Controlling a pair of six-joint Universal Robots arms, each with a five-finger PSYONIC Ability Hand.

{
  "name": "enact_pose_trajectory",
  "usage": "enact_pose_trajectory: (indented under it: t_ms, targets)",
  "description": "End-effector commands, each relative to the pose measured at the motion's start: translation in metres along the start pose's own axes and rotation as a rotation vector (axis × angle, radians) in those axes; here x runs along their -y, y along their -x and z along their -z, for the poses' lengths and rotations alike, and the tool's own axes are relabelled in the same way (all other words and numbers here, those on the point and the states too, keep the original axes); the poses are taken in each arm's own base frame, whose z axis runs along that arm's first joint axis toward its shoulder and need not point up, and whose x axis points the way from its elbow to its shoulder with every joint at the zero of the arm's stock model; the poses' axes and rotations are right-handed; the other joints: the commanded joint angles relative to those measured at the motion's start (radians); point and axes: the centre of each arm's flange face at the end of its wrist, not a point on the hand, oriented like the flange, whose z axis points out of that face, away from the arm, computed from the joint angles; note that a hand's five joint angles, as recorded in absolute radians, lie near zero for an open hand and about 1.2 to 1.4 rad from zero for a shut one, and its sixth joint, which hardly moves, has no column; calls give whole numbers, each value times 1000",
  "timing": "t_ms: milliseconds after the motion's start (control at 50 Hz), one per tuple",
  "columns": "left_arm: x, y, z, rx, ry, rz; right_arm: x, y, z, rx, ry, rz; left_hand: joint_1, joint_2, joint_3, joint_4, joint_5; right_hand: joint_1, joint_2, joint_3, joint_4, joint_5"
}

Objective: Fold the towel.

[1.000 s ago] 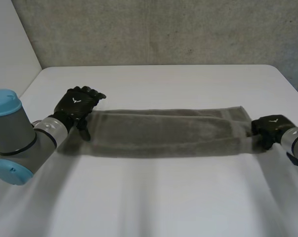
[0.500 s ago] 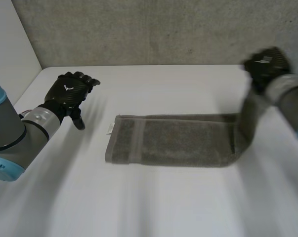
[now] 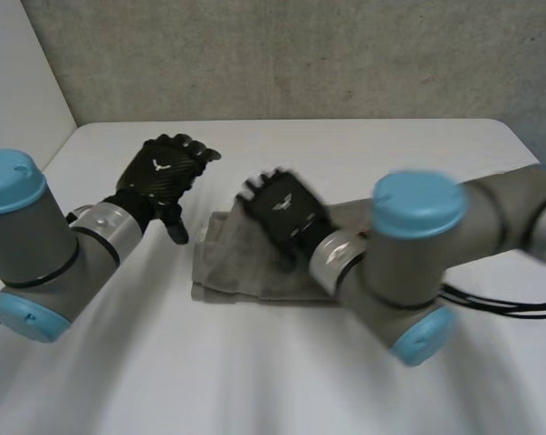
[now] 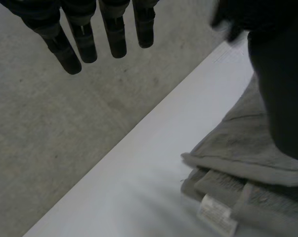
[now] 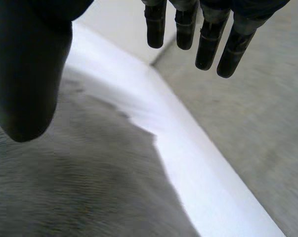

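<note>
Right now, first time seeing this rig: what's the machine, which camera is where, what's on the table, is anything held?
It is a robot with two arms, each ending in a black hand. The head view looks down from behind the arms; each wrist view looks along that arm's own palm. On the white table lies a grey towel, folded in layers, a small white label at one end. The left hand hovers beside that end, fingers straight, empty. The right hand is over the towel, fingers straight too. Nothing is held.
</note>
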Motion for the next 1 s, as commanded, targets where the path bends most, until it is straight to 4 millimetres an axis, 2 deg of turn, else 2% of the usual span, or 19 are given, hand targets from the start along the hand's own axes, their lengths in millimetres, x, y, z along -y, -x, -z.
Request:
enact_pose_trajectory:
  t_ms: [20, 60, 100, 120, 160, 180, 220, 340, 400, 440, 460, 480, 500, 540, 580, 660, 780, 880, 1000]
  targets:
    - [12, -32, 5, -63, -23, 16, 2, -57, 34, -112, 38, -178, -61, -52, -40, -62, -192, -59, -78, -74, -82, -60]
    - [14, -38, 6, -77, -29, 25, -7, -61, 41, -122, 79, -191, -61, -52, -40, -62, -192, -59, -78, -74, -82, -60]
    - [14, -49, 6, -102, -29, 41, -29, -68, 55, -143, 171, -224, -61, -52, -40, -62, -192, -59, -78, -74, -82, -60]
    - [14, -49, 6, -102, -29, 41, -29, -68, 55, -143, 172, -224, -61, -52, -40, -62, -192, -59, -78, -74, -82, -60]
    - [7, -58, 4, -115, -15, 44, -48, -69, 67, -158, 234, -250, -58, -49, -37, -59, -189, -41, -60, -56, -63, -42]
    - [7, -58, 4, -115, -15, 44, -48, -69, 67, -158, 235, -250, -58, -49, -37, -59, -189, -40, -59, -55, -62, -41]
    - [-1, -67, 1, -112, 2, 41, -65, -68, 75, -163, 295, -265, -55, -46, -34, -56, -187, 66, 47, 50, 43, 65]
    - [-8, -68, -2, -84, 25, 45, -81, -67, 82, -161, 348, -271, -55, -46, -34, -56, -187, 139, 120, 124, 117, 138]
    - [-8, -68, -2, -82, 28, 46, -86, -68, 82, -164, 358, -258, -58, -49, -37, -59, -189, 263, 244, 247, 240, 262]
    - [-7, -67, -2, -80, 27, 48, -91, -68, 78, -169, 362, -246, -58, -49, -37, -59, -189, 490, 471, 475, 467, 489]
    - [-7, -67, -2, -80, 27, 48, -91, -68, 78, -169, 362, -246, -58, -49, -37, -59, -189, 492, 473, 476, 469, 491]
    - [-7, -67, -1, -79, 24, 49, -94, -68, 77, -168, 365, -246, -58, -49, -37, -59, -189, 669, 650, 653, 646, 668]
    - [-7, -67, -1, -79, 24, 49, -94, -68, 77, -168, 365, -246, -58, -49, -37, -59, -189, 671, 652, 655, 648, 670]
    - [-6, -67, 0, -80, 26, 49, -96, -70, 74, -181, 365, -240, -58, -49, -37, -59, -189, 1053, 1034, 1038, 1031, 1052]
    - [-5, -67, 0, -78, 23, 48, -98, -72, 72, -197, 366, -233, -58, -49, -37, -59, -189, 1162, 1143, 1146, 1139, 1161]
    - [-6, -65, 0, -74, 24, 49, -103, -77, 71, -229, 387, -205, -58, -49, -37, -59, -189, 1163, 1144, 1147, 1140, 1162]
    - [-5, -62, 0, -65, 26, 49, -108, -89, 80, -278, 462, -51, -58, -49, -37, -59, -189, 1163, 1144, 1147, 1140, 1162]
    - [12, -48, 4, -28, -15, 48, -90, -109, 97, -320, 478, 101, -58, -49, -37, -59, -189, 1163, 1144, 1147, 1140, 1162]
    - [17, -36, 5, 3, -27, 70, -75, -120, 105, -339, 475, 111, -58, -49, -37, -59, -189, 1163, 1144, 1147, 1140, 1162]
